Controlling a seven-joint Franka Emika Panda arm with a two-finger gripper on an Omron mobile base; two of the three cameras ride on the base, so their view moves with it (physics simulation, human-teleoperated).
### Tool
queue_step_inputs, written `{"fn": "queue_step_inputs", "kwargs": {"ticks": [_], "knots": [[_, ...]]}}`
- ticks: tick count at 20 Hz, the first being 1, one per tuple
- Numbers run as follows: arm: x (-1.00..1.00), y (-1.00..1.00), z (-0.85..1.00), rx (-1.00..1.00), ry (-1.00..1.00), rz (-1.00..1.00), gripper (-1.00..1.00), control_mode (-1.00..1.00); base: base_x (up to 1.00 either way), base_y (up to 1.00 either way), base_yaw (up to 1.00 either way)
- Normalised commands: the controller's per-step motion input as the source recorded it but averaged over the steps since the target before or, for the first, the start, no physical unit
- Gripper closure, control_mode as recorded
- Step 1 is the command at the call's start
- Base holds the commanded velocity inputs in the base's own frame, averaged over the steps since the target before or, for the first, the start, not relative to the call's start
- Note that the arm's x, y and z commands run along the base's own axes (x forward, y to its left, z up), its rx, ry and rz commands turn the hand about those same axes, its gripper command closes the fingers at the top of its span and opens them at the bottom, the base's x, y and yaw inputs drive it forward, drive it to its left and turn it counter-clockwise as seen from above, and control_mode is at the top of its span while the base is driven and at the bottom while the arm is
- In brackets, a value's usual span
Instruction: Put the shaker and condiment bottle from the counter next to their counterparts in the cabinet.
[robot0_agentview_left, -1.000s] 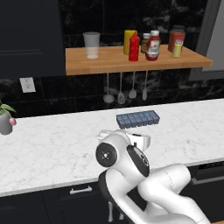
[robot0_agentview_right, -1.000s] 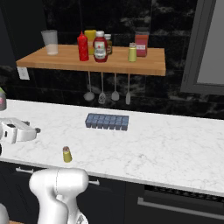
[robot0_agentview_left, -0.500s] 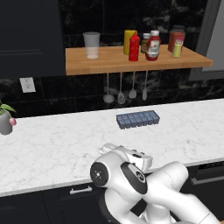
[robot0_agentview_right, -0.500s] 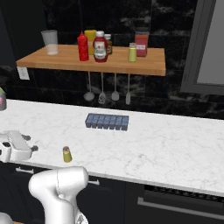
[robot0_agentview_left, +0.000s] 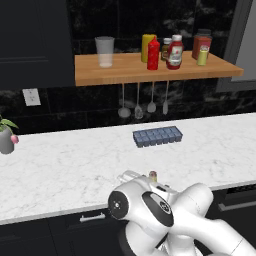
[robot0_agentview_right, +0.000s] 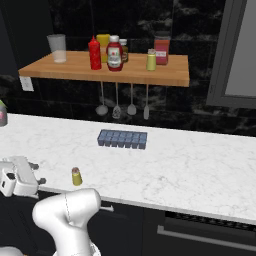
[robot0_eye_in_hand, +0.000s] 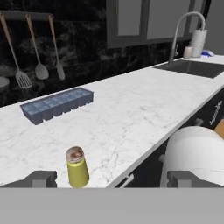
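The shaker (robot0_agentview_right: 76, 176) is a small yellow-green cylinder with a tan cap. It stands upright on the white marble counter (robot0_agentview_right: 165, 165) near the front edge. My gripper (robot0_agentview_right: 37, 173) hangs open just off that edge, to the shaker's left and level with it. In the hand view the shaker (robot0_eye_in_hand: 77, 167) stands just ahead, nearer the left fingertip (robot0_eye_in_hand: 41, 178), untouched. The plain red condiment bottle (robot0_agentview_right: 94, 52) stands on the wooden cabinet shelf (robot0_agentview_right: 100, 75) beside the yellow bottle (robot0_agentview_right: 103, 42) and ketchup bottle (robot0_agentview_right: 114, 54). A bigger yellow-green shaker (robot0_agentview_right: 151, 60) stands further right.
A blue-grey ice tray (robot0_agentview_right: 123, 139) lies mid-counter behind the shaker. A glass (robot0_agentview_right: 57, 48) and red canister (robot0_agentview_right: 161, 50) share the shelf. Utensils (robot0_agentview_right: 116, 102) hang below it. A sink with faucet (robot0_eye_in_hand: 186, 26) lies far right. A plant pot (robot0_agentview_left: 6, 140) stands at the counter's left.
The arm has folded lower and the open gripper has sunk from above the counter to its front edge, level with the shaker. The jaws stayed open.
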Motion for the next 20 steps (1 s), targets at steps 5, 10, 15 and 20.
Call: {"fn": "queue_step_inputs", "kwargs": {"ticks": [5,10,15,20], "knots": [[0.02,-0.02,-0.2,0.03,0.0,0.0,-1.0,-1.0,0.0,0.0,0.0],[0.02,0.0,-0.11,0.01,0.0,0.0,-1.0,-1.0,0.0,0.0,0.0],[0.24,-0.01,-0.03,0.0,0.0,0.0,-1.0,-1.0,0.0,0.0,0.0],[0.4,0.0,-0.01,0.0,0.0,0.0,-1.0,-1.0,0.0,0.0,0.0]]}}
